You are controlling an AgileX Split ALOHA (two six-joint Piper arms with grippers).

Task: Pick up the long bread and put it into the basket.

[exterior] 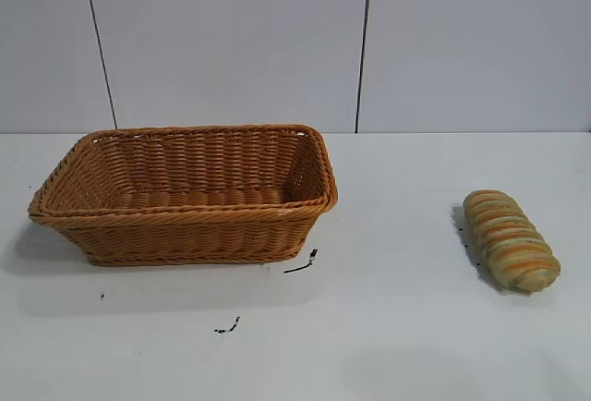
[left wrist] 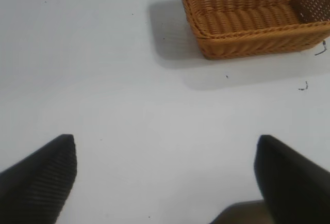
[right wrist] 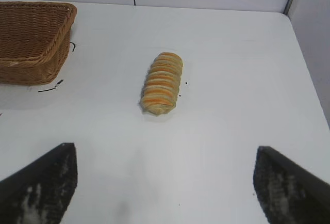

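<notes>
The long bread (exterior: pixel 510 239), a tan loaf with orange-brown ridges, lies on the white table at the right; the right wrist view also shows the bread (right wrist: pixel 162 83). The wicker basket (exterior: pixel 185 225) stands empty at the left, and a corner of the basket (right wrist: pixel 31 64) shows in the right wrist view. My right gripper (right wrist: pixel 165 182) hangs open above the table, some way short of the bread, nothing between its fingers. My left gripper (left wrist: pixel 165 177) is open over bare table, well apart from the basket (left wrist: pixel 247 43). Neither arm appears in the exterior view.
Small black marks (exterior: pixel 301 263) lie on the table just in front of the basket, with another mark (exterior: pixel 228 327) nearer the front. A grey panelled wall (exterior: pixel 369 41) rises behind the table. The table's right edge (right wrist: pixel 309 79) runs well apart from the bread.
</notes>
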